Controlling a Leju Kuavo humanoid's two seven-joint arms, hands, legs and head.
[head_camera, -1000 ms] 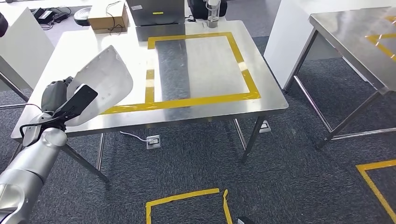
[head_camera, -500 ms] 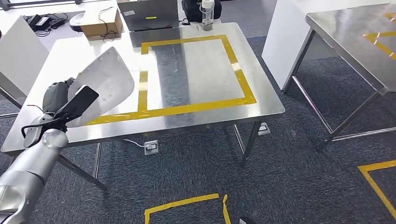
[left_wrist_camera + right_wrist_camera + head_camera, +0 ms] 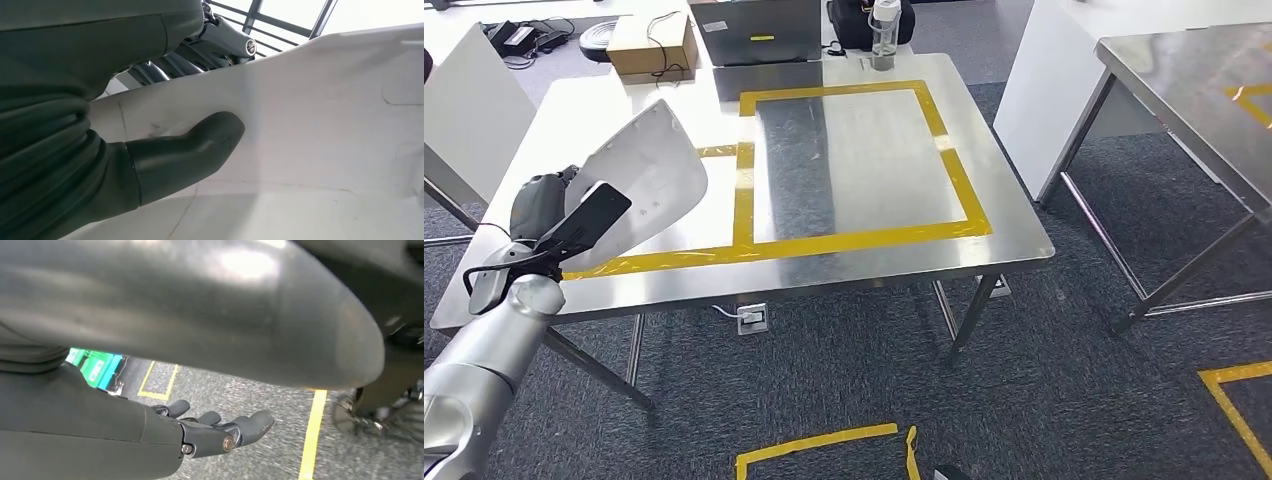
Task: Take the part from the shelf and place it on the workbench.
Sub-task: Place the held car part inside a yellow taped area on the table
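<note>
My left hand [image 3: 559, 215] holds a large white curved shell part [image 3: 649, 180], raised and tilted over the near left corner of the steel workbench [image 3: 1014, 225]. Up close in the left wrist view, the grey thumb [image 3: 195, 147] presses on the part's white surface [image 3: 325, 130]. A yellow tape rectangle [image 3: 959, 170] marks the bench top to the right of the part. My right hand [image 3: 210, 432] hangs low over the grey carpet with its fingers loosely apart and nothing in it.
At the bench's far edge stand a cardboard box [image 3: 652, 45], a grey case [image 3: 759, 30] and a clear bottle [image 3: 883, 35]. A second steel table [image 3: 1194, 90] stands to the right. Yellow tape [image 3: 824, 445] marks the carpet near my feet.
The whole view has shifted slightly between frames, so the camera moved. My left hand keeps holding the white part in the same pose.
</note>
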